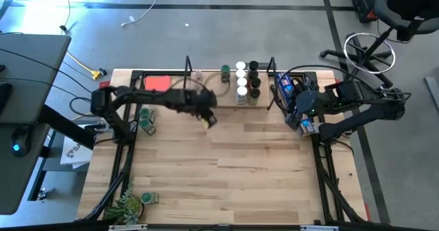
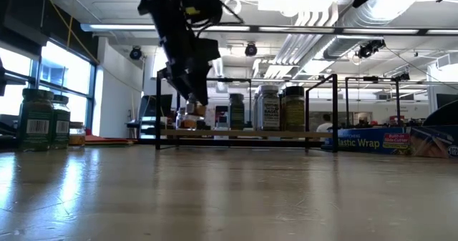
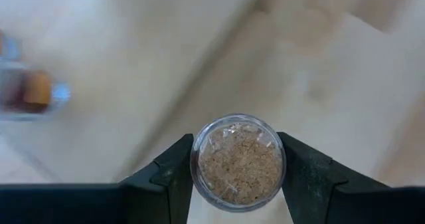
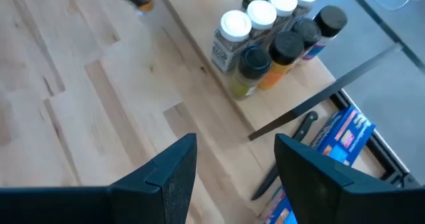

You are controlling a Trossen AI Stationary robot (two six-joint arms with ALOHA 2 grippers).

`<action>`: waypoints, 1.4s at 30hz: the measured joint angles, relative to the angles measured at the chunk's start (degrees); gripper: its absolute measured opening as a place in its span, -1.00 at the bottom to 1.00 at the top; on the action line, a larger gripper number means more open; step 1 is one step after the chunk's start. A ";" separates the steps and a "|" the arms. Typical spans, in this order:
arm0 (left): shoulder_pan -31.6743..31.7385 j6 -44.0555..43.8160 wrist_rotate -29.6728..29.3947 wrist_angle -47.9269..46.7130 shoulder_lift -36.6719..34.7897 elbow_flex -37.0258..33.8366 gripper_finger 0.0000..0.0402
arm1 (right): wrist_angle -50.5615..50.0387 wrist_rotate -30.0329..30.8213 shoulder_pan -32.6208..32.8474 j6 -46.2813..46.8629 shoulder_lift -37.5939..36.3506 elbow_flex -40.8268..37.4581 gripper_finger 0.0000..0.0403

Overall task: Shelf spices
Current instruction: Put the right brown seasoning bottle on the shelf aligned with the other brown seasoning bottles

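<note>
High view: left gripper [image 1: 206, 116] is seen over the tabletop [image 1: 226, 169] before the shelf [image 1: 206, 87]; jars [image 1: 241, 83] are grouped on the shelf's right part.

Low view: "Plastic Wrap" is read on the blue box [image 2: 372, 141].

Left wrist view: a clear jar [image 3: 238, 161] of tan granules is clamped between the fingers [image 3: 174, 174].

Right wrist view: right gripper [image 4: 236, 164] is held with fingers spread, empty, near the shelf's right end.

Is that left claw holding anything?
Yes. The left claw is shut on a clear jar of brownish spice, one finger pressed against each side.
</note>
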 joint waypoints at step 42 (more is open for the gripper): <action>13.28 10.13 -0.53 -7.24 -0.31 3.04 0.18 | 1.49 0.41 0.00 -0.30 0.02 0.00 -0.02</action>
